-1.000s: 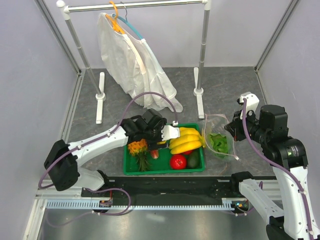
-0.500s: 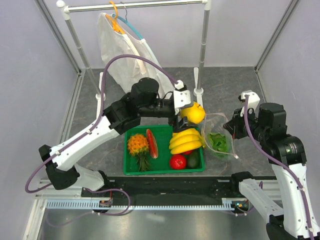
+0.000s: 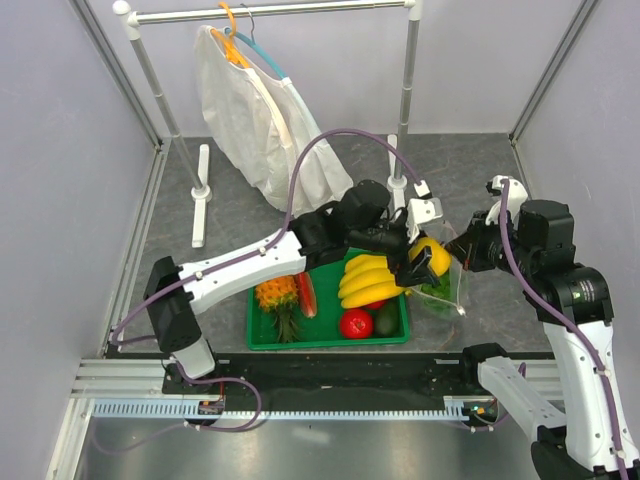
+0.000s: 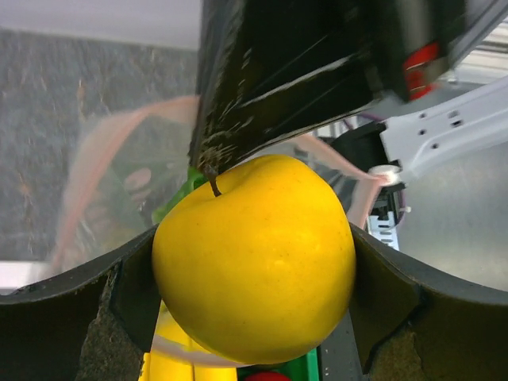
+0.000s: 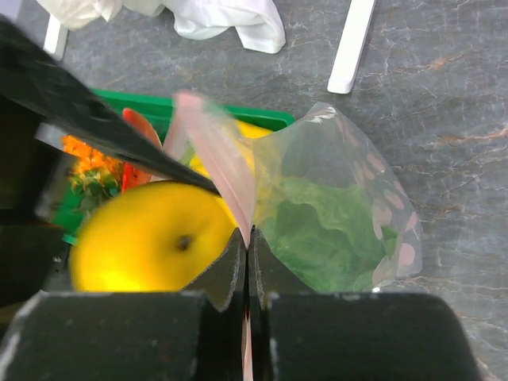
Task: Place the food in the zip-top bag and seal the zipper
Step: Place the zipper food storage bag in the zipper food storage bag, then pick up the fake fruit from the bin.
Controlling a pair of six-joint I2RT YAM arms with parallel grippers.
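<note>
I am watching the left arm stretching low and long from its base, reaching diagonally over the green tray (image 3: 262, 342) toward the right side of the table (image 3: 230, 215). The left gripper (image 3: 421, 259) is standing spread wide, clamping the yellow fruit (image 4: 254, 262) between both fingers right at the mouth of the zip-top bag (image 3: 455, 300). The right arm is standing tall with its elbow up, its forearm angling in toward the left. The right gripper (image 5: 247, 258) is pinching fully closed on the zipper (image 5: 216, 155), holding that side of the mouth up off the table.

The fruit is showing smooth, glossy and round like an apple, with a short brown stem in a dimple. The bag is hanging as thin, clear, floppy film, wrinkling and printed with pale pink dots. The zipper is running as a narrow, soft pink band, bowing open. The lettuce (image 5: 317, 230) is lying inside the bag, pale green and crinkly-leafed. The tomato (image 3: 356, 323) is sitting in the tray, round, red and shiny, beside a curved yellow banana bunch (image 3: 368, 280) and near a spiky orange pineapple (image 3: 276, 296). The tray is looking like hard plastic with a raised rim, and the table is showing a grey, marbled surface.
</note>
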